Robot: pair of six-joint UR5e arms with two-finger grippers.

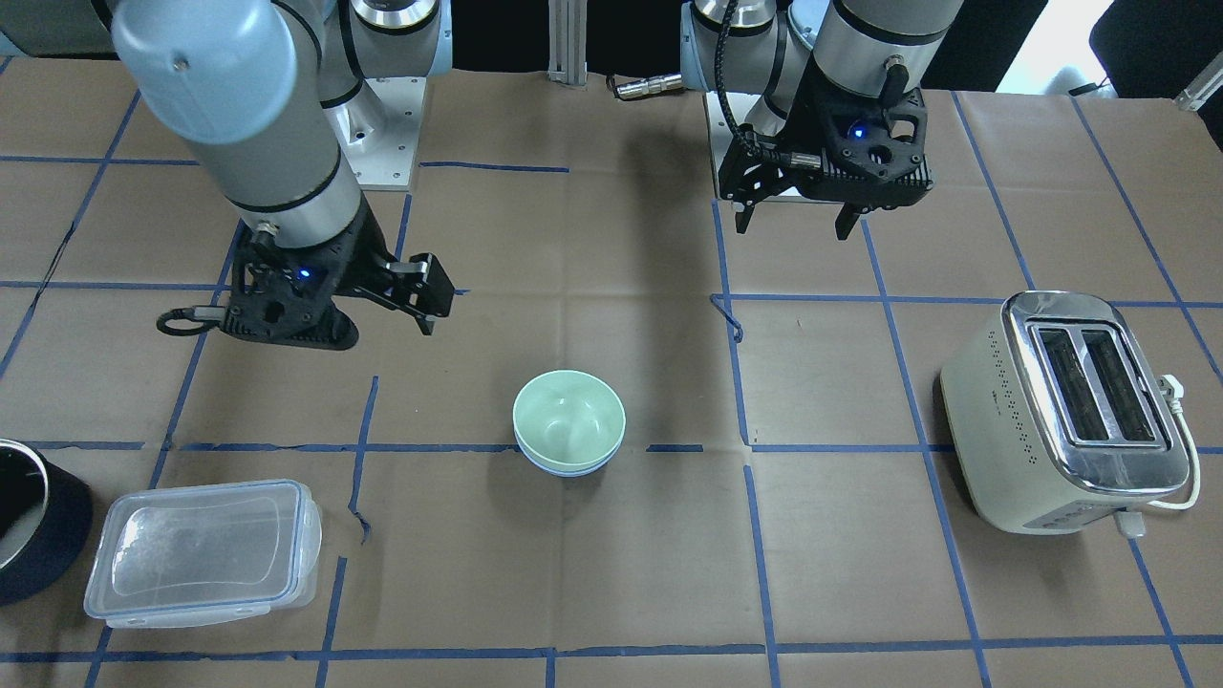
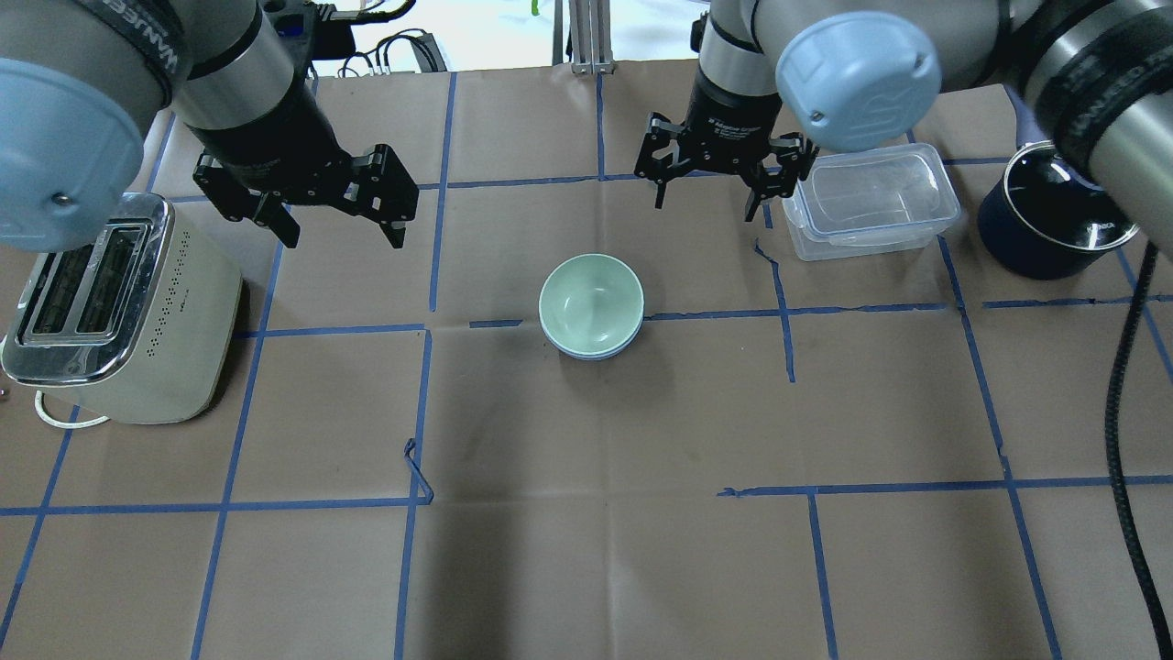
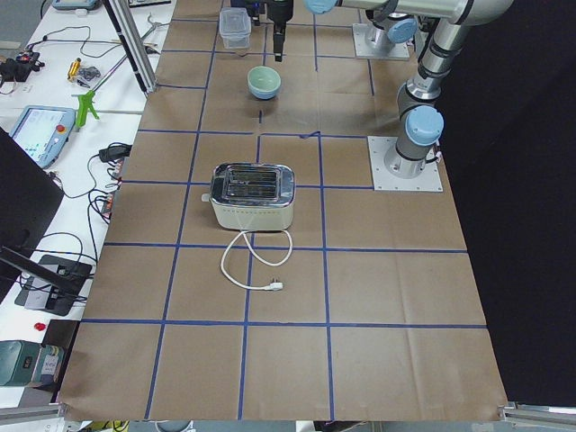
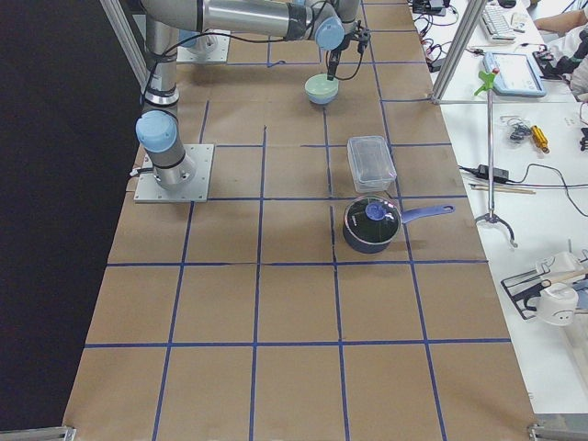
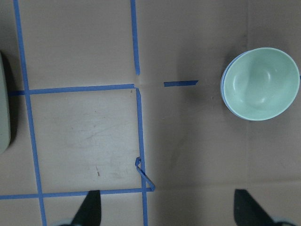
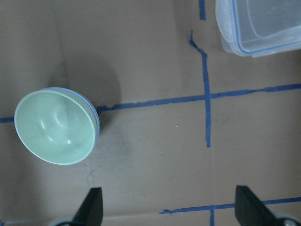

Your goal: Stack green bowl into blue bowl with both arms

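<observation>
Left arm: reaches in above the toaster (image 2: 119, 312); the left gripper (image 2: 345, 240) hangs over the table (image 2: 586, 550) with its fingers pointing down.
Left gripper's jaws: spread wide, nothing between them.
Right arm: reaches in beside the clear lidded container (image 2: 871, 202); the right gripper (image 2: 706, 209) also hangs fingers-down over bare paper.
Right gripper's jaws: spread wide and empty.
Green bowl (image 2: 591, 298): near the middle of the table, nested inside the blue bowl (image 2: 591, 354), well apart from both grippers and roughly between them.
Orientation: both bowls stand upright, mouths facing up. They are round, so no long axis shows.
Hidden: the green bowl covers almost all of the blue one; only a thin blue band shows under its rim.
Cut off: the wrist views show only dark fingertips at their bottom edges. The dark pot (image 2: 1045, 229) is partly behind the right arm in the overhead view.
</observation>
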